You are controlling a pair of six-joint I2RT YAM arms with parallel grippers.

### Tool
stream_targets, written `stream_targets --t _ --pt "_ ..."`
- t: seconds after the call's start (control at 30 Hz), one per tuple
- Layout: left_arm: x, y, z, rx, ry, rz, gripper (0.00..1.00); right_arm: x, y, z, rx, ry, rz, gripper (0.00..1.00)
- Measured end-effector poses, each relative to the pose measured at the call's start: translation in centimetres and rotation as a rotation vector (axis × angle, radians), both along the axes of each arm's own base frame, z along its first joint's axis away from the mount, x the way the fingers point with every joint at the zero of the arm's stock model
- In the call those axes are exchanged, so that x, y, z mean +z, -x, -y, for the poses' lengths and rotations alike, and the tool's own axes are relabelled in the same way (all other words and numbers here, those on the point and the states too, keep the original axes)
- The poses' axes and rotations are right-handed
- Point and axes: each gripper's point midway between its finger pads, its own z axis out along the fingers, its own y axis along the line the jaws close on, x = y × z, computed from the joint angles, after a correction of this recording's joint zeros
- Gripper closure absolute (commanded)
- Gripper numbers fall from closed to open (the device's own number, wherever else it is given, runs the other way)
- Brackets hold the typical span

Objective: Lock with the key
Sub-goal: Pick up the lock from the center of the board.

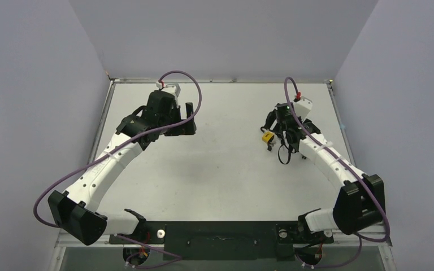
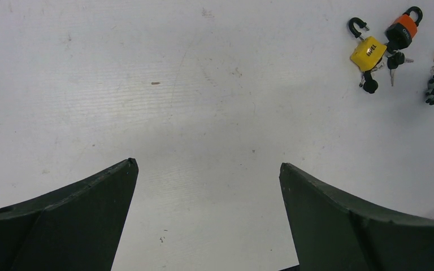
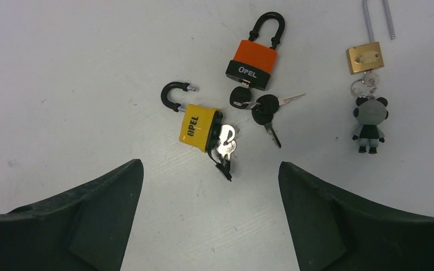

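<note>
**Three padlocks under the right wrist, both grippers spread**

We start with the white table (image 1: 226, 180), which carries everything. The left gripper (image 2: 206, 164) hangs over bare surface with its fingers wide apart and nothing between them. The right gripper (image 3: 210, 164) is also spread and empty, poised above the locks at the right side of the table, towards the far edge.

The yellow padlock (image 3: 199, 128) lies flat, nearest to the right fingers. It bears black OPEL lettering, and its black shackle is swung open with the free end clear of the body. A bunch of keys (image 3: 224, 148) sticks out of its base.

Just beyond it lies an orange padlock (image 3: 253, 63) with a black base. Its shackle is closed. Black-headed keys (image 3: 265, 107) fan out below it.

To the right lies a small brass padlock (image 3: 365, 57) with a long steel shackle. A grey panda figure (image 3: 369, 121) hangs from its ring.

From the top camera we see only a yellow speck beside the right wrist, since the arm covers the rest. The right wrist view gives us lettering, shackles and keys. The left wrist view shows the same group small in its upper right corner
</note>
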Motion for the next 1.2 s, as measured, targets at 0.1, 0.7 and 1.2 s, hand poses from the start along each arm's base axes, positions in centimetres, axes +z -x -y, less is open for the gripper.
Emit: stream_targets --t 0.1,0.7,1.2 --pt "-0.1 0.4 -0.1 -0.003 0.002 -0.005 0.03 -1.5 -1.4 -0.3 -0.010 -0.003 -0.047 0.24" --pt "1.8 2.0 -0.8 -0.012 0.055 0.035 0.03 -10.7 -4.7 -2.4 -0.037 0.010 -0.244 0.40" --pt "1.3 2.4 -1.2 -0.008 0.043 0.010 0.03 -12.4 -5.6 -2.7 -0.064 0.087 -0.265 0.60"
